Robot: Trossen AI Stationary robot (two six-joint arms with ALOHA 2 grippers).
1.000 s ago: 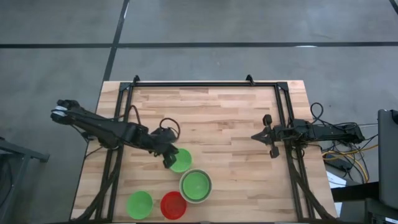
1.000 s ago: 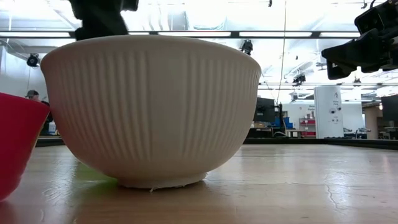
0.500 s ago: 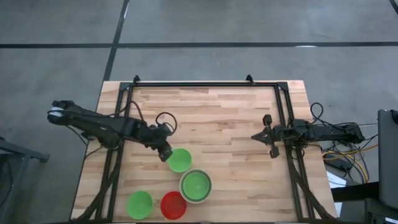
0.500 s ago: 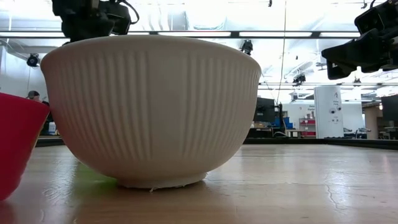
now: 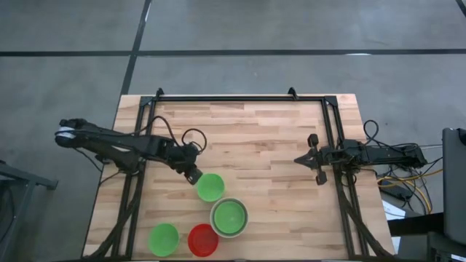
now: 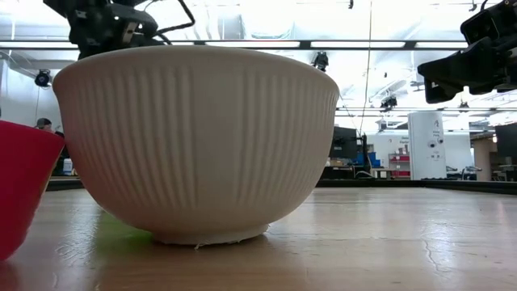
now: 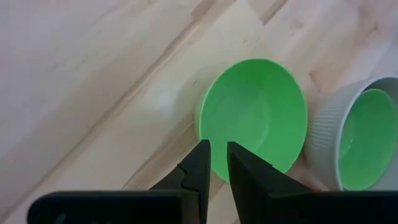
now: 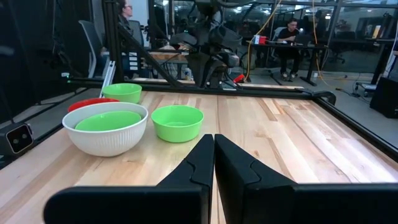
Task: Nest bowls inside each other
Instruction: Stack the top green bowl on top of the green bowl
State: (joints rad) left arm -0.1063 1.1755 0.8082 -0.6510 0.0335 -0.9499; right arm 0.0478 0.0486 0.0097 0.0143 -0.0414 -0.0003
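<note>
Since the earlier frames the left gripper [image 5: 194,175] has drawn back toward the left, away from the lone green bowl [image 5: 210,187], which now sits free on the wooden table [image 5: 262,138] with its whole rim exposed. In the left wrist view the two dark fingers [image 7: 200,163] stand narrowly parted with only a slim gap between them, pinching nothing, just short of that bowl's [image 7: 252,117] near rim. Five bowls are counted: three green, one red, one white. All stand upright with mouths facing up; being round, none has a long axis to report. The lone green bowl lies left of the table's centre. Just beside it, toward the near edge, stands the ribbed white bowl [image 5: 229,217], with a second green bowl [image 5: 229,215] nested inside it. The red bowl [image 5: 203,240] sits at the near edge, close against the white bowl's left side; whether they touch cannot be told. The third green bowl [image 5: 163,239] stands alone to the left of the red one. In the low view the white bowl [image 6: 196,141] fills the frame, with the red bowl [image 6: 20,186] at its left. The right gripper [image 5: 311,159] hangs over the right side of the table, well apart from the bowls, its fingers [image 8: 189,171] pressed together.
</note>
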